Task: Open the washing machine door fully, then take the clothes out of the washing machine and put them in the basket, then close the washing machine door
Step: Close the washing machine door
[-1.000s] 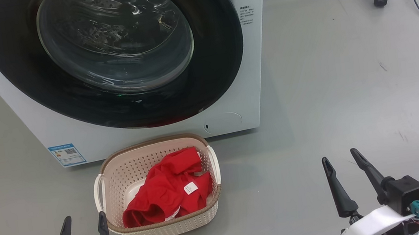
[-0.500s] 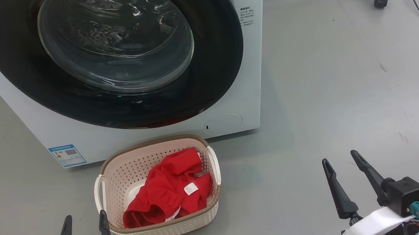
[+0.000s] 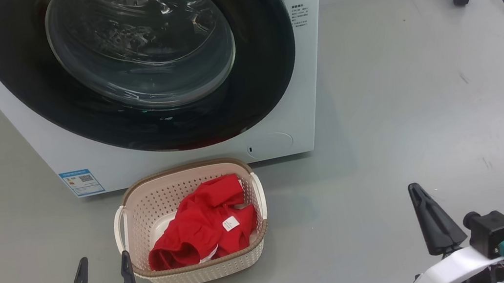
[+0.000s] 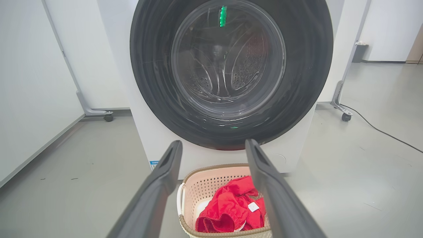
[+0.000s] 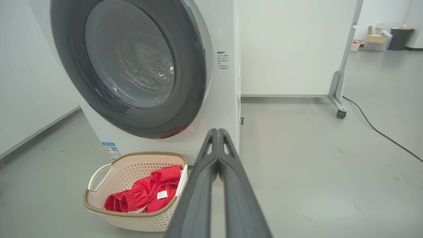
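Entry: closing phase.

- The washing machine door (image 3: 260, 61) stands slightly ajar at the front of the washing machine (image 3: 307, 79). I see a gap behind the right side of the black rim in the right wrist view.
- The clothes (image 3: 200, 227) lie bunched in the basket (image 3: 143, 211), which stands on the floor at 6 o'clock from the door, just beside the machine's front.
- Through the window the drum looks bare.
- My reading: the first two steps look finished, with only the door closure left.

Grippers:
- The left gripper (image 3: 103, 256) is at 7 o'clock in the head view, fingers spread wide, holding nothing.
- The right gripper (image 3: 415, 187) is at 5 o'clock, fingers pressed together on nothing, well apart from the machine.

Next move, as I judge it:
- Push the closed right fingers flat against the rim, not the window, then confirm the latch caught.
- There is a dull red tint at 6 o'clock on the rim. I cannot tell whether it is a reflection of the garment or trapped fabric, so it is worth a closer look.

Writing:
- A blue sticker (image 3: 81, 182) sits at 7 o'clock on the front, with a QR code. Its text is too small to read.
- A small block of print (image 3: 298, 15) sits at 2 o'clock beside the door and is illegible.
- A white tag (image 3: 229, 223) shows on the garment. I can make out nothing on it.
- I see no brand name anywhere.
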Robot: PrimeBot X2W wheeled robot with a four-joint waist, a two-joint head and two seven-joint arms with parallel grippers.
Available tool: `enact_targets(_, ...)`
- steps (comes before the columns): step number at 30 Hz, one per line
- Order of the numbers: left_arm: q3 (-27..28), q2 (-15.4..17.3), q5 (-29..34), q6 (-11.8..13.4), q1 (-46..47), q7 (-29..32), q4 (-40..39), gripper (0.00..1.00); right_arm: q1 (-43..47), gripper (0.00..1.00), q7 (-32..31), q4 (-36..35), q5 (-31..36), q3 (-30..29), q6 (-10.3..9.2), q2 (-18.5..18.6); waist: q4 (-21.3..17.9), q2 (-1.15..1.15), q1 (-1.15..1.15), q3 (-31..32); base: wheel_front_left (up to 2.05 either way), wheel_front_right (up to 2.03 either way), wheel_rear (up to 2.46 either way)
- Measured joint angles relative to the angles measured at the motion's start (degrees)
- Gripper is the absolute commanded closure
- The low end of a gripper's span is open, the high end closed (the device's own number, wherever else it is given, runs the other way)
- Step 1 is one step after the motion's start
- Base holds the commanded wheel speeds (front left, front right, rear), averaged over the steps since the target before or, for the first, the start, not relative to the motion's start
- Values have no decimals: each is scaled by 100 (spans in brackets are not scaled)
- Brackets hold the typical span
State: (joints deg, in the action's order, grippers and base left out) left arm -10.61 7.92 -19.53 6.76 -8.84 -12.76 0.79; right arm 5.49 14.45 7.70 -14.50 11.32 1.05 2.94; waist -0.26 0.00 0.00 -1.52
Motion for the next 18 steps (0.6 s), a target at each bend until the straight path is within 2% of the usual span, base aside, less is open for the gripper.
enact_targets(7, -55, -45, 68, 0, 15, -1, -103, 0, -259, 100, 0, -12, 40, -70, 92, 197, 126, 0, 0, -132, 0, 0, 0)
enact_targets(18, -174, -183, 151, 0, 302, -43, -339, 0, -1669, 100, -219, 211, 169, 86, 463, 731, 400, 0, 0, -575, 0, 0, 0)
